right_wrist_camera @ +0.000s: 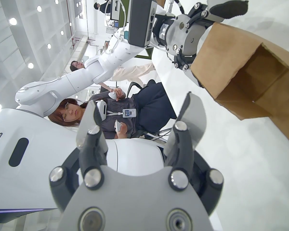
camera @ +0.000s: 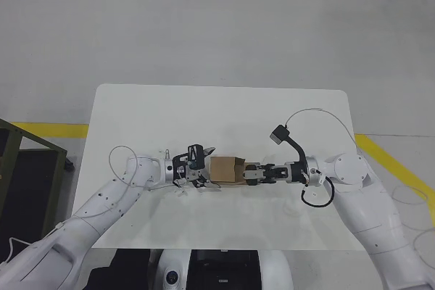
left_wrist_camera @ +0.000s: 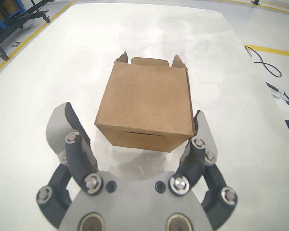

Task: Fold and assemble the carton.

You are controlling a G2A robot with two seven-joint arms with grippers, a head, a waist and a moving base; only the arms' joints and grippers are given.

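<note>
A brown cardboard carton point(left_wrist_camera: 144, 102) lies on its side on a white rectangular table point(camera: 290, 116). One end of the carton is closed, with a thin tuck slot along its edge. The opposite end is open, and there 2 small side flaps and 1 rounded tuck flap stick out.

The left gripper point(left_wrist_camera: 133, 111) sits at the carton's closed end, its 2 fingers spread wide, 1 on either side of that end. One black-padded finger point(left_wrist_camera: 73, 123) stands apart from the carton's side, and the other point(left_wrist_camera: 202, 128) touches the carton's corner. The jaws are parted and not clamped on the cardboard.

The right gripper point(right_wrist_camera: 141, 108) is on the carton's open side, just beside the flaps and apart from them. Its 2 metal fingers are spread and hold nothing. From its wrist camera the hollow brown inside of the carton point(right_wrist_camera: 262, 78) is seen, with 1 long flap lying flat on the table.

A thin black cable point(left_wrist_camera: 267, 66) lies beyond the carton, near the table's edge.
</note>
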